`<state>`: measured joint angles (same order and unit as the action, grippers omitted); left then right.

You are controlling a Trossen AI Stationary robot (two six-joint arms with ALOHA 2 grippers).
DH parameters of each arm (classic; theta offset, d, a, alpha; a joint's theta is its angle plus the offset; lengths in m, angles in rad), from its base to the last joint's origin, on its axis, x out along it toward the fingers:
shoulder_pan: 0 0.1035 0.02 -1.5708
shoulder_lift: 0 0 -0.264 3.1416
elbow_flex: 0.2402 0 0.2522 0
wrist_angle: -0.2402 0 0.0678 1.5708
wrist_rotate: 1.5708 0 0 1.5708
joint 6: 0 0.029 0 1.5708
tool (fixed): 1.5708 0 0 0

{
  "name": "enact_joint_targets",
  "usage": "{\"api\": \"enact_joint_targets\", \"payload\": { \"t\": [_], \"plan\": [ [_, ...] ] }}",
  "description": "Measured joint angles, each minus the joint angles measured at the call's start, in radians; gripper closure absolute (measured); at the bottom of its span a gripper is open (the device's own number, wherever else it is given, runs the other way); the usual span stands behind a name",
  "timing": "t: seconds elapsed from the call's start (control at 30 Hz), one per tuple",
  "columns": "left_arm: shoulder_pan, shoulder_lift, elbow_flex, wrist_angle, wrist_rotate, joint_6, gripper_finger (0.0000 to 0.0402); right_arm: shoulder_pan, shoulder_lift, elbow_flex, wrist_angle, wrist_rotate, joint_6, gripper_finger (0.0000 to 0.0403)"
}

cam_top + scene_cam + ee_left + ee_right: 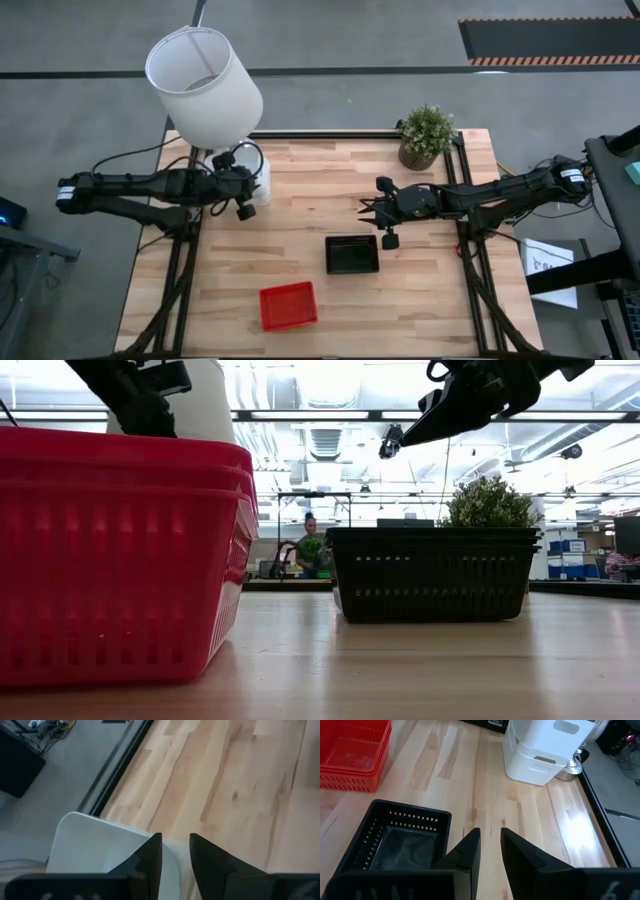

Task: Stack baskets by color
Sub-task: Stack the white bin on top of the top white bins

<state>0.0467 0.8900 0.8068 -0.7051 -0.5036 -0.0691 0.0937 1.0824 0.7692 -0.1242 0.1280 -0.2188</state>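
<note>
Just beneath the left gripper's (175, 851) narrowly parted, empty fingers sit white baskets (100, 847).

table (300, 190): pale wood, satin grain being shown
red baskets (288, 305): meshed plastic
white baskets (545, 750): smooth plastic

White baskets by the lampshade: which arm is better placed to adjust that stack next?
Probably the left. The left gripper hovers right over the white baskets, fingers apart and empty. The right gripper hangs mid-table near the black baskets, clearly farther off.
</note>
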Motion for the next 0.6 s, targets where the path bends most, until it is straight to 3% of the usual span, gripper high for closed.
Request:
{"api": "enact_joint_targets", "payload": {
  "t": [0.37,0.6],
  "plan": [
    [0.006,-0.010,0.016,-0.072,0.005,-0.057,0.0314,0.000,0.000,0.000,0.000,-0.001,0.010,0.0335],
    [0.006,-0.056,-0.025,-0.078,0.008,-0.108,0.0246,0.000,0.000,0.000,0.000,-0.005,0.009,0.0335]
  ]
}}
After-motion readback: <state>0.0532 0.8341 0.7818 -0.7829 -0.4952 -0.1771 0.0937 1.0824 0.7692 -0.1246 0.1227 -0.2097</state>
